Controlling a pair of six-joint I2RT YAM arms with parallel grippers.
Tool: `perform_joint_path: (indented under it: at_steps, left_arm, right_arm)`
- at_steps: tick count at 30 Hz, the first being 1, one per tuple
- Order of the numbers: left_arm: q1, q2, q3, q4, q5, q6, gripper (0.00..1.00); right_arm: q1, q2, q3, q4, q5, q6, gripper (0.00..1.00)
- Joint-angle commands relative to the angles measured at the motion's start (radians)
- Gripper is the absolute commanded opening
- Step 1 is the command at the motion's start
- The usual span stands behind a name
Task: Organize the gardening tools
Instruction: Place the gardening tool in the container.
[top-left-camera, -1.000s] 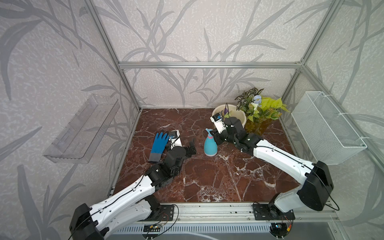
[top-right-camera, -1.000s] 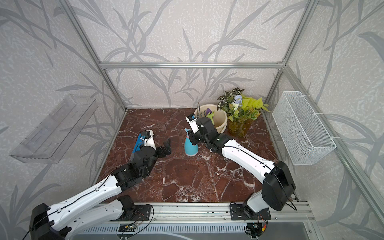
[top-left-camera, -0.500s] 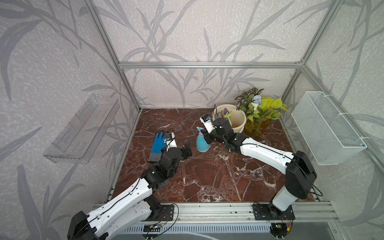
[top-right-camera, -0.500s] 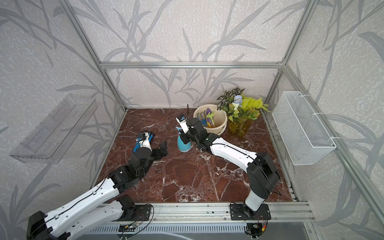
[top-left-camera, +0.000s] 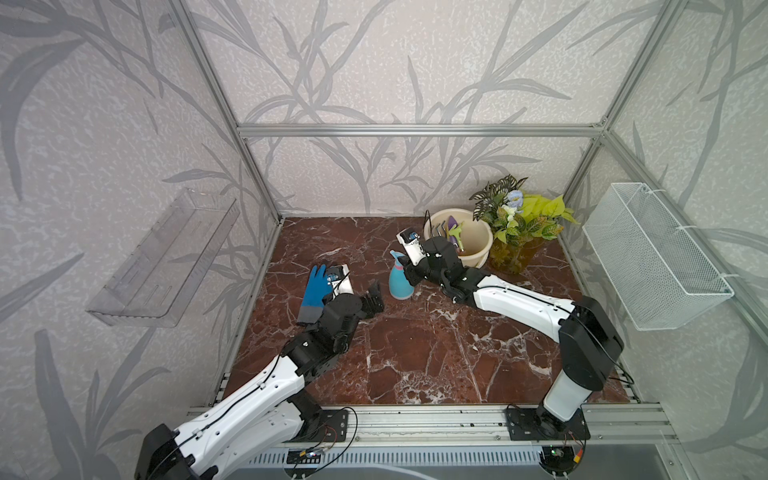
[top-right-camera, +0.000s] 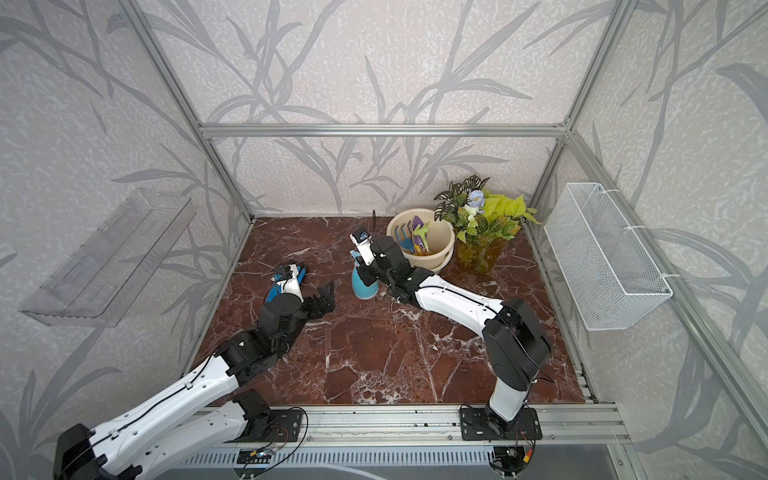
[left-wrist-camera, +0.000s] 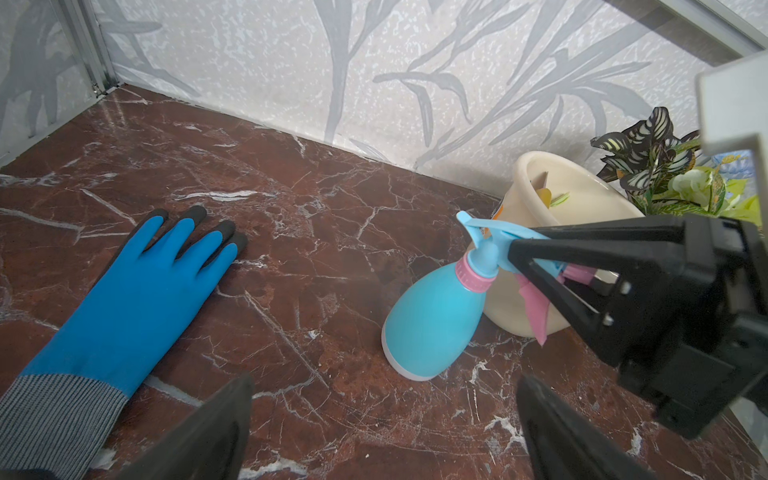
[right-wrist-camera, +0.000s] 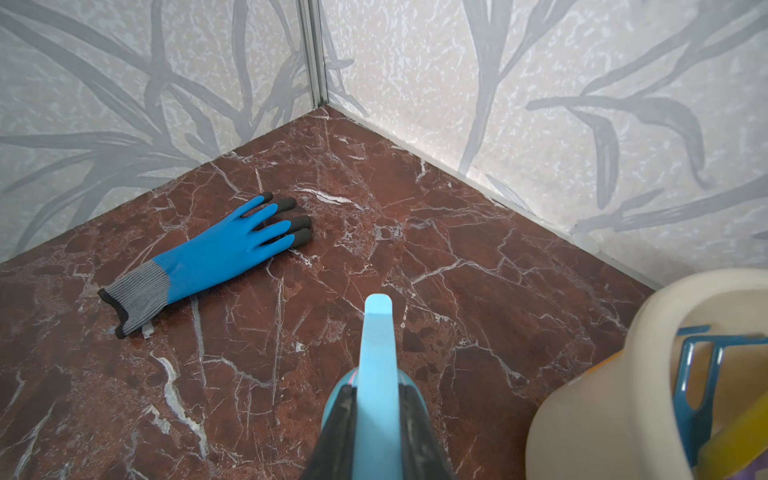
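Right wrist view: right end effector clenched on the pale blue trigger head of the spray bottle, bottle tilted and just beside the cream bucket; base contact with the table not clear. Left end effector released, jaws spread wide and empty, well above the table between the blue glove and the bottle, touching neither. In both top views, gardening tools gathered inside the bucket, blue fork prongs-up among purple, green and yellow pieces, close by the potted plant. Judged from that, largely through with the tool sorting: no loose hand tool seen anywhere on the table. Probably left to do: finding a place for the held bottle and the flat-lying glove, if counted as part of the tidy-up, then backing both arms away.
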Motion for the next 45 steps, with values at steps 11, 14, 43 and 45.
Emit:
perform_joint_path:
  at_steps: [11, 14, 43, 45]
  left_arm:
    - [0.016, 0.009, -0.003, 0.004, 0.021, 0.0, 1.0]
    - [0.018, 0.01, -0.002, 0.004, 0.021, 0.003, 1.0]
    - [0.047, 0.057, 0.055, -0.01, 0.043, 0.026, 1.0]
    - [0.051, 0.069, 0.078, -0.012, 0.041, 0.035, 1.0]
  right_arm:
    - [0.006, 0.03, -0.018, 0.051, 0.013, 0.012, 0.0]
    - [0.005, 0.031, -0.023, 0.053, 0.016, 0.011, 0.0]
    - [0.015, -0.082, 0.0, -0.011, 0.092, -0.035, 0.72]
    - [0.015, -0.112, -0.001, -0.018, 0.113, -0.046, 0.79]
